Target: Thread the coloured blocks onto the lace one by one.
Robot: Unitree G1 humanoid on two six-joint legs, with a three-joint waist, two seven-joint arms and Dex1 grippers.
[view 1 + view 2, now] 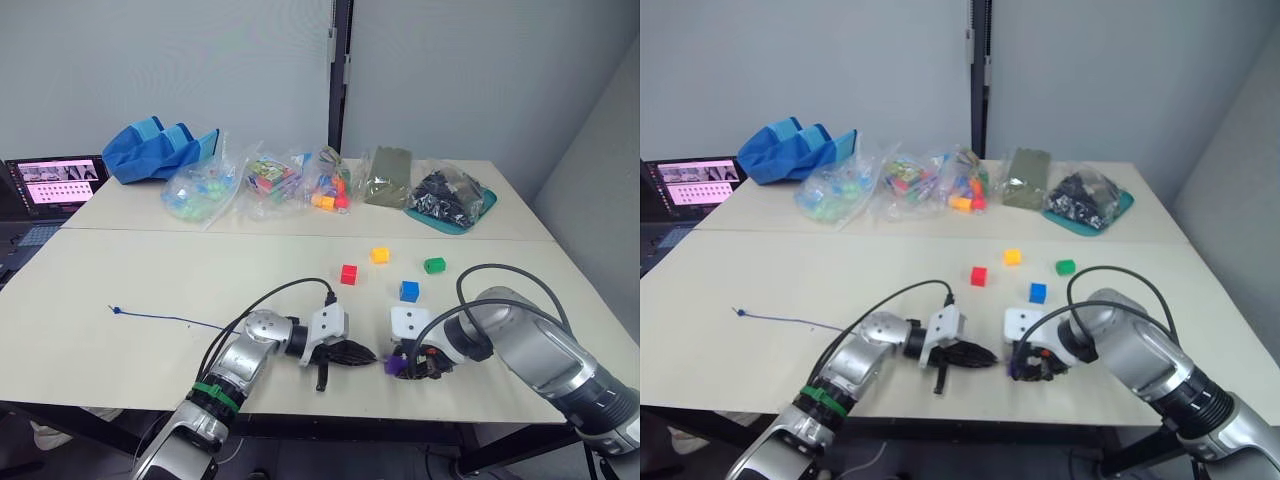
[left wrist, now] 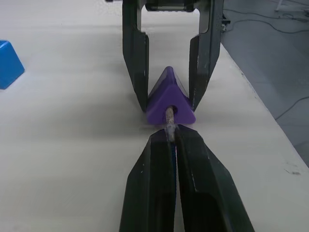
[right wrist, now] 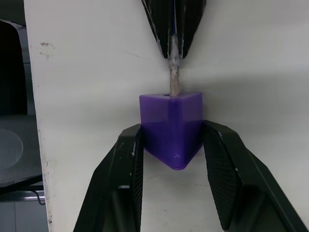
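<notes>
Near the table's front edge my right gripper [image 3: 171, 145] is shut on the purple wedge block [image 3: 171, 123]. Facing it, my left gripper [image 2: 171, 133] is shut on the lace's stiff pale tip [image 2: 170, 116], which enters the hole in the purple block [image 2: 170, 94]. The dark-blue lace [image 1: 160, 318] trails off to the left across the table. A red cube [image 1: 348, 274], an orange-yellow cube [image 1: 380, 255], a green cube [image 1: 434, 265] and a blue cube [image 1: 409, 291] lie loose behind the grippers.
Clear bags of mixed toys [image 1: 270, 182] and a blue cloth bag [image 1: 160, 148] line the far table. A teal tray with dark pieces [image 1: 450, 200] sits at the back right. A laptop [image 1: 55, 182] stands at the far left. The table's front edge [image 1: 330, 412] is close.
</notes>
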